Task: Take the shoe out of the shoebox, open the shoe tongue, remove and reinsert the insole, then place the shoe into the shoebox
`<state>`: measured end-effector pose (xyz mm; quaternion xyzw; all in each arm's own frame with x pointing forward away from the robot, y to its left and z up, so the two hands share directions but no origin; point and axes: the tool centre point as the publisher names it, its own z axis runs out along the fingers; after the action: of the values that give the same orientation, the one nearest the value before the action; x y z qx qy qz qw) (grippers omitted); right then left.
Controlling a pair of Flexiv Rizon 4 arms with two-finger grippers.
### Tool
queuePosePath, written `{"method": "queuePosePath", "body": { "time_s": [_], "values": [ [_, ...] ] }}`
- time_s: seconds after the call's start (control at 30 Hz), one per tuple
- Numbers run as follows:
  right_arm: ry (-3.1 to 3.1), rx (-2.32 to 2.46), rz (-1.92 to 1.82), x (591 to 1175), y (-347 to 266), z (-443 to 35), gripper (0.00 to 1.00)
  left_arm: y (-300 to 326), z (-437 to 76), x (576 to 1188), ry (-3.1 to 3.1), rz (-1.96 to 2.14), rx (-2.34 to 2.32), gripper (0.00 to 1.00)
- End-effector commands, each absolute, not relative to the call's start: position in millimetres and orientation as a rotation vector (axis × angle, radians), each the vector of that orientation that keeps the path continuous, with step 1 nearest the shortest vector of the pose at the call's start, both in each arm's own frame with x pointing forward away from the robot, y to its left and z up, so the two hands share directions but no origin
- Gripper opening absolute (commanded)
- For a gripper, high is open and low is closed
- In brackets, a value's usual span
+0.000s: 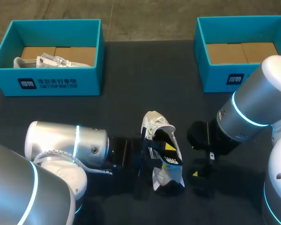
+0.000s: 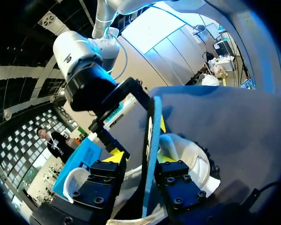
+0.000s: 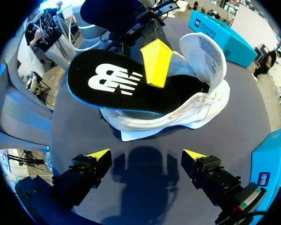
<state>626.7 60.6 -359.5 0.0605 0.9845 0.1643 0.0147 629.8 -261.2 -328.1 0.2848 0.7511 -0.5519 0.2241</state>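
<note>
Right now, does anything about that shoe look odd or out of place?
Yes: the black insole juts half out of the white shoe, tilted rather than lying flat inside. The left end effector is pinching it, so it looks deliberate, not damaged.

left arm (image 1: 65, 145) and right arm (image 1: 253, 112): silver-grey rounded shells, glowing cyan joint rings. left gripper (image 2: 139, 157) – black finger blocks with socket screws, yellow tips.

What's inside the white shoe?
A black insole sticks halfway out of the shoe, pinched by the left gripper. Its far end is hidden deep inside the shoe.
</note>
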Motion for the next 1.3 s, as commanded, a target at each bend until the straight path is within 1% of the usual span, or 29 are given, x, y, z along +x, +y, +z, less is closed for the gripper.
{"method": "queuePosePath", "body": {
  "time_s": [0.03, 0.07, 0.13, 0.17, 0.2, 0.23, 0.77, 1.3],
  "values": [
    [3.062, 0.191, 0.507, 625.9, 62.0, -360.8, 1.0, -256.7, -324.5, 624.2, 2.066, -1.524, 0.796, 0.31],
    [3.062, 0.191, 0.507, 625.9, 62.0, -360.8, 1.0, -256.7, -324.2, 623.7, 2.065, -1.525, 0.798, 0.29],
    [3.062, 0.191, 0.507, 625.9, 62.0, -360.8, 1.0, -256.6, -323.5, 622.9, 2.059, -1.526, 0.803, 0.21],
    [3.062, 0.191, 0.507, 625.9, 62.0, -360.8, 1.0, -256.6, -323.4, 622.7, 2.058, -1.526, 0.805, 0.12],
    [3.062, 0.191, 0.507, 625.9, 62.0, -360.8, 1.0, -256.6, -323.4, 622.6, 2.057, -1.527, 0.806, 0.08],
    [3.062, 0.191, 0.507, 625.9, 62.0, -360.8, 1.0, -256.6, -323.4, 622.6, 2.054, -1.526, 0.812, 0.0],
    [3.062, 0.191, 0.507, 625.9, 62.0, -360.8, 1.0, -258.3, -338.4, 632.8, 2.024, -1.477, 0.915, 0.0],
    [3.062, 0.191, 0.507, 625.9, 62.0, -360.8, 1.0, -254.9, -355.5, 650.8, 2.083, -1.377, 0.898, 0.0]
  ]
}}
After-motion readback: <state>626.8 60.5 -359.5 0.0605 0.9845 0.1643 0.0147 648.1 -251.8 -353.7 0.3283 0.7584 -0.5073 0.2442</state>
